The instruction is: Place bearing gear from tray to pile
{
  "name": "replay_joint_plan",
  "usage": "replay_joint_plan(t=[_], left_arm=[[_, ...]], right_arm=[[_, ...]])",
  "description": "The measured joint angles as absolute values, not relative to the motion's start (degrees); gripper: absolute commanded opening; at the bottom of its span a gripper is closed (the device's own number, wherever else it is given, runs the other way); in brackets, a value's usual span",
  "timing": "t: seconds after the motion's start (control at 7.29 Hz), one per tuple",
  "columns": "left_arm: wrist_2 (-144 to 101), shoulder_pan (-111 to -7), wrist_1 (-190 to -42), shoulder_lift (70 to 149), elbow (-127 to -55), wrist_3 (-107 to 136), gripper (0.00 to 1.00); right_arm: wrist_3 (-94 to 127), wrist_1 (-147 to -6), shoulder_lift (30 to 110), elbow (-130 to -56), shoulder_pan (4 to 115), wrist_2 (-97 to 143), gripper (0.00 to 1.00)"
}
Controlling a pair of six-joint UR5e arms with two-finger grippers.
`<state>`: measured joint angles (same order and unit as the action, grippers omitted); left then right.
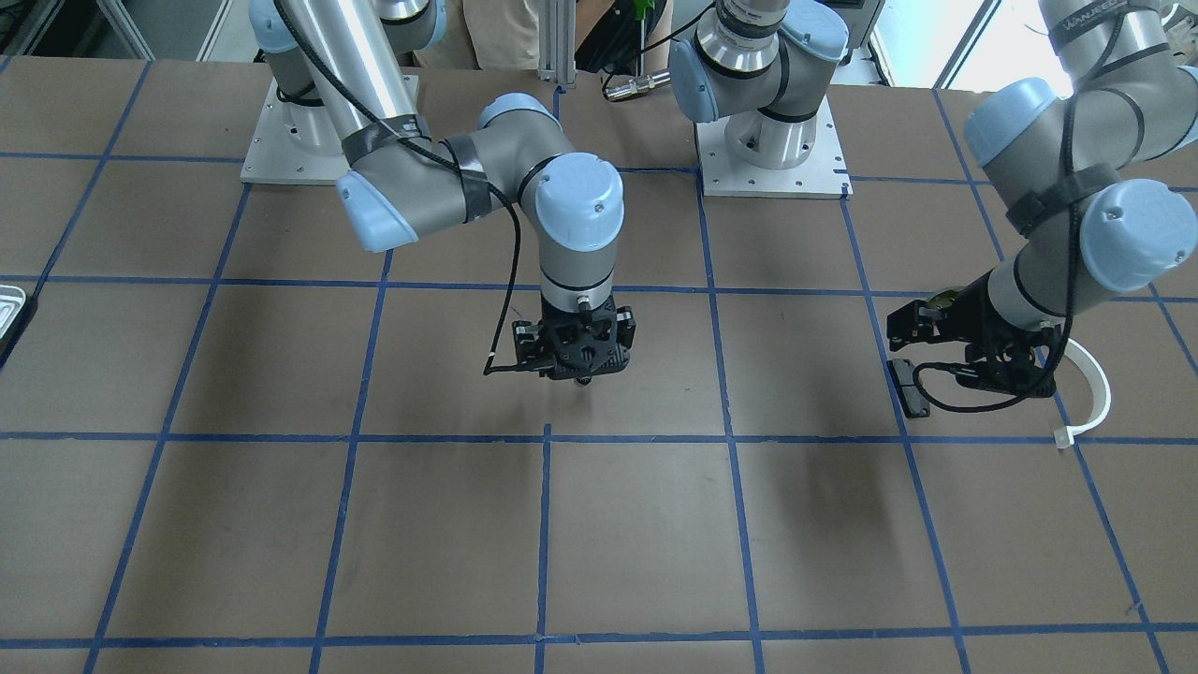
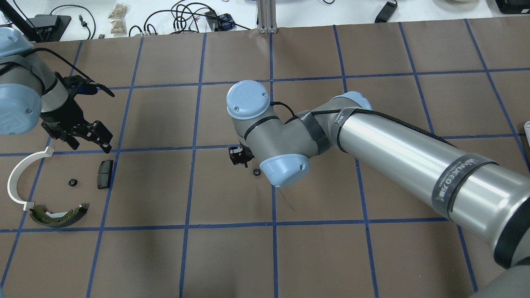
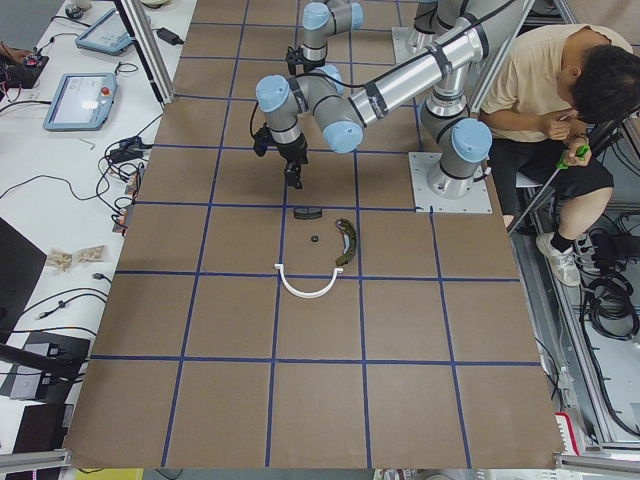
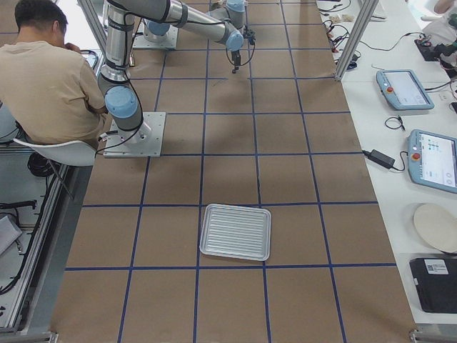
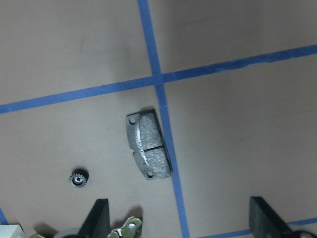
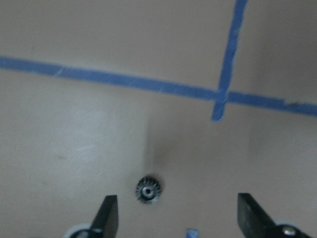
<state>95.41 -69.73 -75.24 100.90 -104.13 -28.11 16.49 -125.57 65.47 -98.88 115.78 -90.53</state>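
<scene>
Plainly, the gear (image 6: 147,190) is not in the tray (image 4: 235,232). It lies flat on the bare table (image 1: 599,562) near the middle, well apart from both the tray at the robot's far right end and the pile (image 2: 73,182) at its left end. The right gripper (image 6: 179,214) hangs just above it with its jaws spread wide and nothing in them; the gear sits between the two fingers, nearer one than the other.

The left gripper (image 5: 181,218) is likewise wide and empty. It hovers over the pile, where the brake pad (image 5: 148,145), a second small gear (image 5: 78,177), the white arc (image 2: 16,178) and the brake shoe (image 2: 58,215) lie.

Several risks follow:
- Because the part is tiny and toothed, an off-centre squeeze could flick it away or tip it on edge so that it rolls.
- A descent that goes too low would jam the fingertips on the table.
- If the left arm comes in for the gear while the right arm is over it, the two could collide.
- A careless drop might scatter the pile.

A black strap (image 2: 449,182) on the right arm appears to read "WANJEED". No other writing can be read.
</scene>
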Motion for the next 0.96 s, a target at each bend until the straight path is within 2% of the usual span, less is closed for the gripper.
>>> replay_joint_plan(t=[0.55,0.96], left_arm=[[89.33,-85.09,-74.32,102.12,-104.71,-4.36,1.0],[86.35,-94.83,-68.61,104.77,-104.98,5.24,1.0]], right_arm=[[4.08,-110.56,76.76,-94.5,102.72,-90.57,1.0],[1.53,-103.57,84.24,-92.38,100.06,-90.39,1.0]])
